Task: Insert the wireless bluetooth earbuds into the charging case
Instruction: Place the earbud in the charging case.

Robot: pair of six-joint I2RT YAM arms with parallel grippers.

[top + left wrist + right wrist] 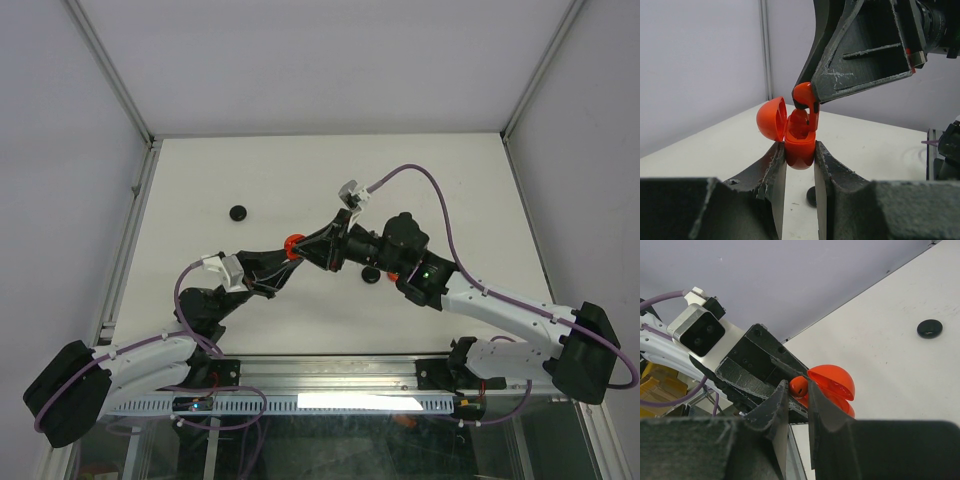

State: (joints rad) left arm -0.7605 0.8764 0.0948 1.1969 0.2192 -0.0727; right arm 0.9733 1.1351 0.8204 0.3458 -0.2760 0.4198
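The left gripper (800, 149) was pinching the lower body of a red case (799, 157) between its two fingers, holding it upright above the worktop (420, 170). The case's lid (771, 119) stood swung open to one side. The right gripper (797, 386) was closed on a red earbud (804, 96), gripping its rounded head directly over the open mouth of the case, with the stem reaching down into the opening. A black disc (238, 212) lay on the worktop well apart from both arms, and another (371, 275) sat beside the right arm.
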